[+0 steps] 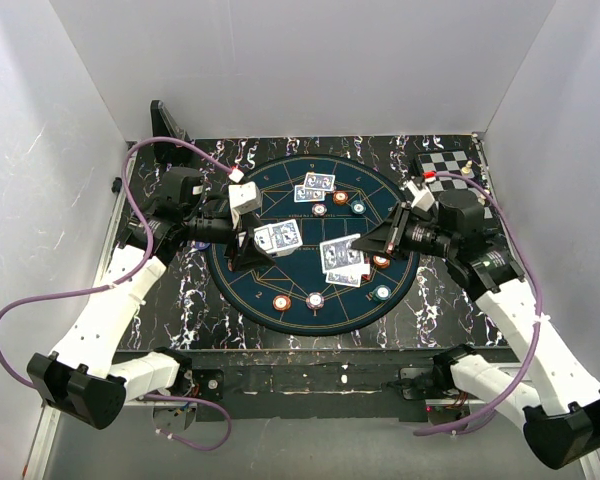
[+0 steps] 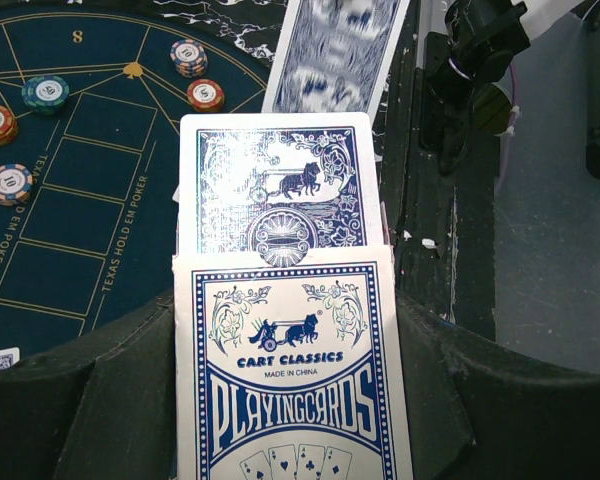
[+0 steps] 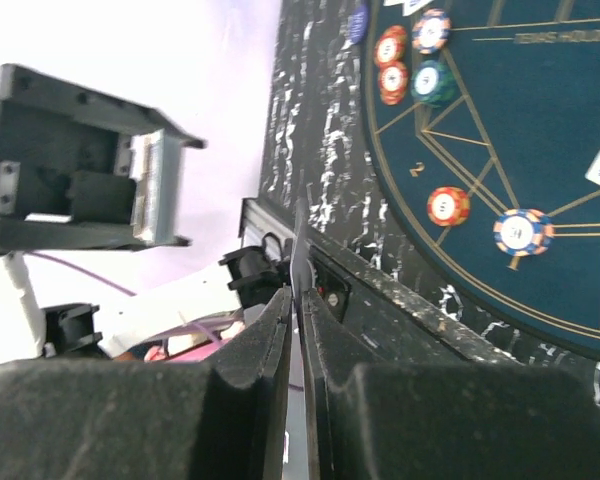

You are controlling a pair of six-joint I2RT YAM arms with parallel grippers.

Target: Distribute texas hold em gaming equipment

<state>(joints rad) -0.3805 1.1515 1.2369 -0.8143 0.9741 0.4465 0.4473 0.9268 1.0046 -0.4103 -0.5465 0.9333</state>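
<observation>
In the top external view, a blue-backed card box (image 1: 277, 238) is being gripped by the left gripper (image 1: 252, 243) over the left half of the round mat (image 1: 300, 278). The right gripper (image 1: 376, 245) is being held over the mat's right half, with blue-backed playing cards (image 1: 341, 257) just at its tips; which of them is being touched cannot be told from here. A pair of cards (image 1: 315, 187) is being shown face down near the mat's far edge, and striped poker chips (image 1: 315, 300) are being seen scattered over the mat. A chessboard (image 1: 448, 165) is being shown at the far right corner of the table (image 1: 180, 290).

In the left wrist view, the card box (image 2: 290, 380) is being pinched between the two fingers (image 2: 100, 400), which are being pressed against its sides. One card (image 2: 275, 185) is being shown protruding from the box's top, with a further card (image 2: 335, 50) beyond it. Chips (image 2: 45, 93) are being seen on the mat to the left.

In the right wrist view, a thin card (image 3: 299, 250) is being seen edge-on, pinched between the right gripper's (image 3: 300, 310) fingers, which are being pressed nearly together. Chips (image 3: 448, 205) are being shown on the mat (image 3: 540, 120) to the right.
</observation>
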